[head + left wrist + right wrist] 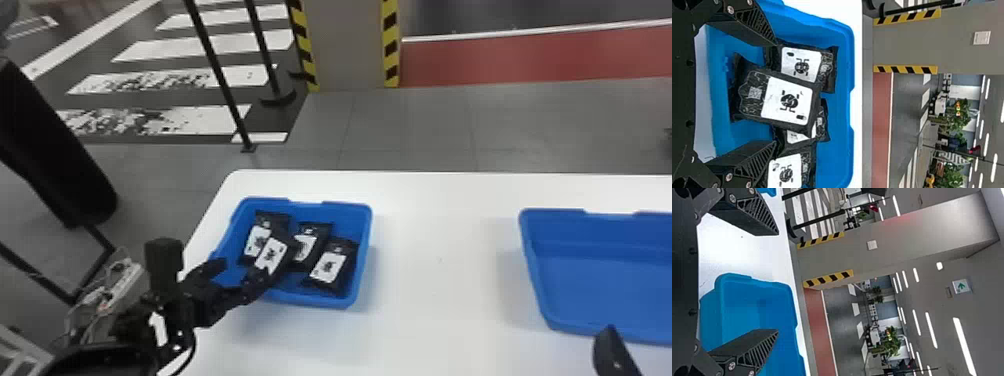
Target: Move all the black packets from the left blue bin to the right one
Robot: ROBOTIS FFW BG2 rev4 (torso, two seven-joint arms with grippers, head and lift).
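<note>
Floor beyond the desk: grey tile, white stripes, a red band, and a grey pillar edged in yellow and black. Desk: white, carrying two blue bins. Your left arm: in from the lower left of the head view, its tool over the near left part of the left blue bin. State of that tool: wide, the two fingers well apart. Your right arm: low at the right edge of the desk, one finger of its tool showing in the head view near the front side of the right blue bin; your right wrist view gives that tool as wide also. Black packets: four, all in the left blue bin. The uppermost packet lies aslant, overlapping its neighbours, and in your left wrist view it sits between the lines of the two fingers; whether either finger touches it, you cannot tell. The far left packet is partly under it, the middle packet just beside it, the right-hand packet nearest the bin's right wall. Labels: white panels, each bearing a black emblem, with small marks toward the corners.
</note>
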